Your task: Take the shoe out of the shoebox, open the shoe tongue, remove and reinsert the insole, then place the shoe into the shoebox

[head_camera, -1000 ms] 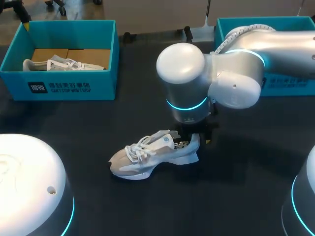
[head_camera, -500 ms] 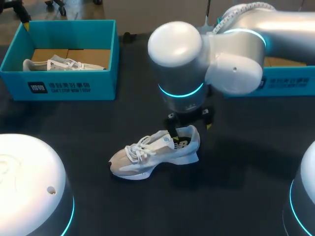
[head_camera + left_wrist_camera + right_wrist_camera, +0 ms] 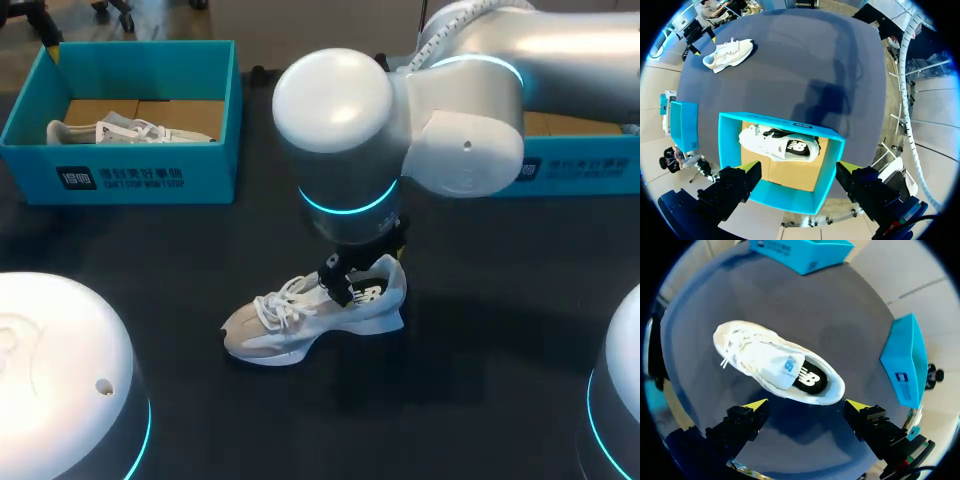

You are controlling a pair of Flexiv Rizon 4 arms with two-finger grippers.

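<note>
Lifted off the heel since a second ago, the right pincer [image 3: 807, 405] hangs fingers apart above the white shoe [image 3: 775, 365] on the dark surface [image 3: 850, 335], while the left pincer [image 3: 797, 169], also spread, hovers over the blue shoebox [image 3: 782, 122] holding a second shoe [image 3: 780, 145].

Table [image 3: 480, 380] — dark, matte top. Far left on it: a second teal box [image 3: 140, 178], open, with dark print on its near wall. Inside, a spare pale shoe [image 3: 105, 131] with white laces lies upright, closer to the box's left wall, on a brown cardboard liner [image 3: 185, 115] — liner bare at far right.
</note>
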